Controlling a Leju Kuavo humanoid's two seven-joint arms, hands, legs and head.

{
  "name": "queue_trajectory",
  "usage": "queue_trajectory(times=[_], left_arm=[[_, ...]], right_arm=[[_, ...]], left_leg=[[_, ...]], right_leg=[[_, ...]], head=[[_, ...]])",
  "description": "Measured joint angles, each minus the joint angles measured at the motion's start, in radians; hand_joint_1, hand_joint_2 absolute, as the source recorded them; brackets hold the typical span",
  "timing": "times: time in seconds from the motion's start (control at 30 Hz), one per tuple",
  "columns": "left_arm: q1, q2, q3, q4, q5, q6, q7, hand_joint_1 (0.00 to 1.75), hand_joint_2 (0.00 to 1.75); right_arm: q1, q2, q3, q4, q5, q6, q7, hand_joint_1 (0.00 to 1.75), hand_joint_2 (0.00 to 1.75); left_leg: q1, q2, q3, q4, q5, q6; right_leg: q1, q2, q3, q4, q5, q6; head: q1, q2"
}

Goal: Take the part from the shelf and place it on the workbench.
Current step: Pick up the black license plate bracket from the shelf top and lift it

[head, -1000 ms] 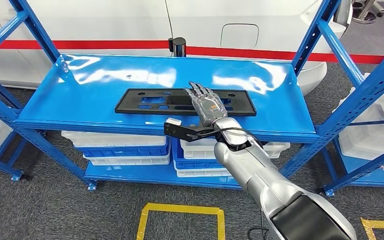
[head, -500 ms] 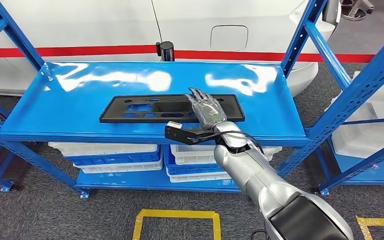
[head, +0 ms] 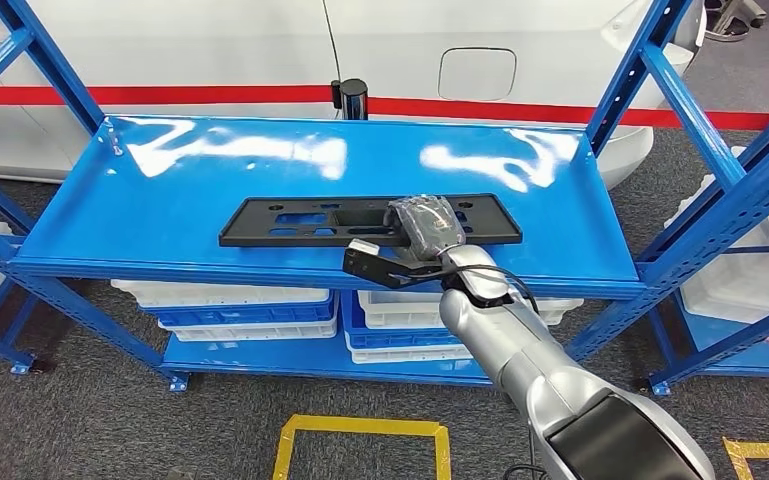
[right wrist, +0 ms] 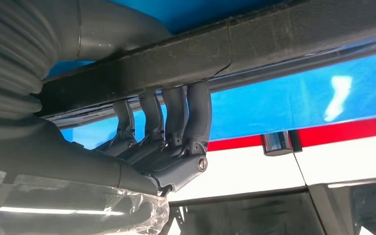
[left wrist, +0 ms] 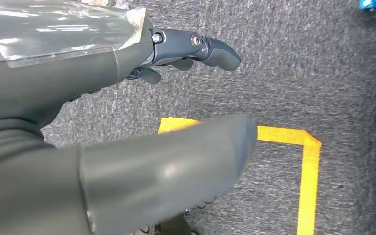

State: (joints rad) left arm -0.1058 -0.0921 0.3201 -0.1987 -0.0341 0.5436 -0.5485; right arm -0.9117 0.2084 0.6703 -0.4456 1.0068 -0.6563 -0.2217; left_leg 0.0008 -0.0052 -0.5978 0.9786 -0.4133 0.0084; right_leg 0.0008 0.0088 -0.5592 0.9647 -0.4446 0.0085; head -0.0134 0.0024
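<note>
On the blue shelf [head: 160, 215], near edge: black part [head: 290, 220] lies flat, long axis L–R. My R hand [head: 425, 222] sits over its right-of-centre, fingers [right wrist: 195, 117] curled round the bar, gripping. L hand [left wrist: 127, 161] hangs low, holds nothing, fingers apart. R is nearer.

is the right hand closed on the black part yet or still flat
Closed. In the right wrist view the right hand has its fingers curled over the edge of the black part, which lies flat on the blue shelf.
</note>
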Motion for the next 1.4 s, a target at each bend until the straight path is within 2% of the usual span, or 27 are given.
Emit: queue_trajectory(times=[0.1,0.23,0.43,0.57,0.87,1.0,1.07,1.2,1.4], left_arm=[[0.0,-0.001,0.003,0.0,0.0,0.004,-0.006,0.0,1.75],[-0.003,-0.002,0.004,0.0,0.0,-0.031,0.007,0.0,0.0],[-0.01,-0.002,0.004,0.0,-0.007,-0.086,0.047,0.0,0.0],[-0.011,-0.004,0.004,0.0,-0.033,-0.056,0.037,0.0,1.75],[-0.012,-0.012,0.004,0.0,-0.054,0.055,-0.033,0.0,1.75],[-0.012,-0.012,0.004,0.0,-0.053,0.064,-0.042,0.0,1.75],[-0.014,-0.013,0.004,0.0,-0.052,0.064,-0.026,0.0,1.75],[-0.017,-0.013,0.004,0.0,-0.062,0.014,0.056,0.0,1.75],[-0.021,-0.014,0.003,0.0,-0.071,0.0,0.108,0.0,1.75]], right_arm=[[0.012,-0.007,-0.006,-0.005,-0.003,-0.009,-0.012,1.42,1.75],[0.029,-0.016,-0.007,-0.02,0.001,-0.016,-0.019,1.5,1.75],[0.044,-0.024,-0.013,-0.042,0.008,-0.017,-0.018,1.68,1.75],[0.05,-0.031,-0.022,-0.054,0.008,-0.02,-0.018,1.69,1.75],[0.068,-0.056,-0.033,-0.087,0.023,-0.039,-0.021,1.66,1.75],[0.073,-0.064,-0.037,-0.1,0.028,-0.039,-0.021,1.66,1.75],[0.076,-0.067,-0.039,-0.107,0.027,-0.039,-0.022,1.66,1.75],[0.083,-0.07,-0.049,-0.124,0.006,-0.039,-0.038,1.66,1.75],[0.094,-0.08,-0.059,-0.153,-0.018,-0.038,-0.056,1.66,1.75]], left_leg=[[0.0,0.0,0.001,0.0,0.0,0.001],[0.001,0.0,0.002,0.0,-0.001,0.001],[0.006,0.0,0.002,0.0,-0.001,0.001],[0.009,0.0,0.003,0.0,-0.001,0.001],[0.01,0.0,0.002,0.0,-0.001,0.001],[0.01,0.0,0.002,0.0,-0.001,0.001],[0.01,0.0,0.002,0.0,-0.001,0.001],[0.01,0.0,0.002,0.0,-0.001,0.0],[0.01,0.0,0.002,0.0,-0.001,0.0]], right_leg=[[-0.001,0.0,0.0,0.0,0.0,0.0],[-0.002,-0.001,-0.001,0.0,0.0,0.0],[-0.001,-0.001,0.0,0.0,0.0,0.0],[-0.001,-0.001,0.0,0.0,0.0,0.0],[-0.001,-0.001,0.0,0.0,0.0,0.0],[-0.001,-0.001,0.0,0.0,0.0,0.0],[-0.001,-0.001,0.0,0.0,0.0,0.0],[-0.001,-0.001,0.0,0.0,0.0,0.0],[-0.001,-0.001,0.0,0.0,0.0,0.0]], head=[[0.0,0.0],[0.0,0.0],[0.0,0.0],[0.0,0.0],[0.0,0.0],[0.0,0.0],[0.0,0.0],[0.0,0.0],[0.0,0.0]])
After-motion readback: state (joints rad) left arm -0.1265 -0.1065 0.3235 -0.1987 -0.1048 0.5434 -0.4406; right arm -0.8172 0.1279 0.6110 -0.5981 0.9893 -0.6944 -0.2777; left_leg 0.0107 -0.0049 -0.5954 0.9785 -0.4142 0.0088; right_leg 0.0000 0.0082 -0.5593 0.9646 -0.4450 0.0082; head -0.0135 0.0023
